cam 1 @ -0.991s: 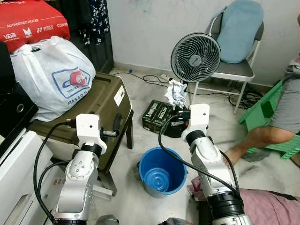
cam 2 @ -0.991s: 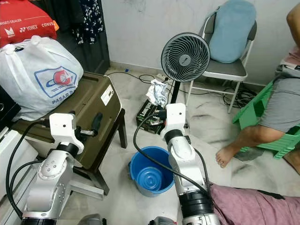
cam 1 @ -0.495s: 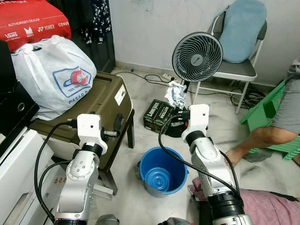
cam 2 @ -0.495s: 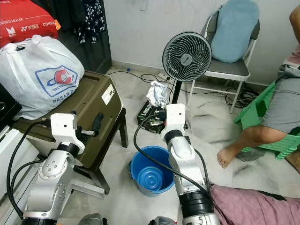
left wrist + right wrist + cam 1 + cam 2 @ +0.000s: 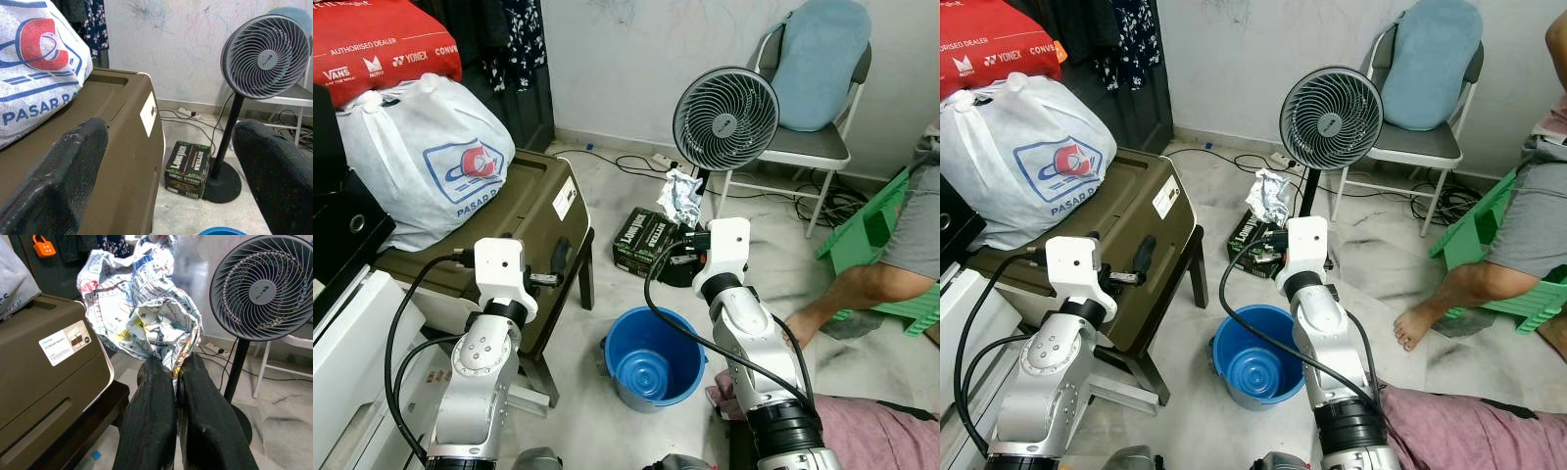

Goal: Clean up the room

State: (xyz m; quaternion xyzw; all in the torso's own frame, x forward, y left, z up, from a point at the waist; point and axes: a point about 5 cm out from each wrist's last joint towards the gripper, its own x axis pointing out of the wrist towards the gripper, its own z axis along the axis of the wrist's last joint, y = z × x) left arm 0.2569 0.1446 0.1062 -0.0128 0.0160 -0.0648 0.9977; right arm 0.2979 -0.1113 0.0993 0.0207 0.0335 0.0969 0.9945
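Right wrist view: the right gripper (image 5: 173,377) pinches a crumpled paper (image 5: 146,308), bunched above its fingertips, raised beyond the bucket (image 5: 651,357); left gripper (image 5: 166,161) spread wide beside the box (image 5: 98,147)

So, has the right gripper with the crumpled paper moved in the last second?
No. The right gripper holds the crumpled paper beside the fan pole, as before.

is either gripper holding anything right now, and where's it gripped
The right gripper is shut on a crumpled printed wrapper, pinching its lower edge between the fingertips. The left gripper is open and holds nothing.
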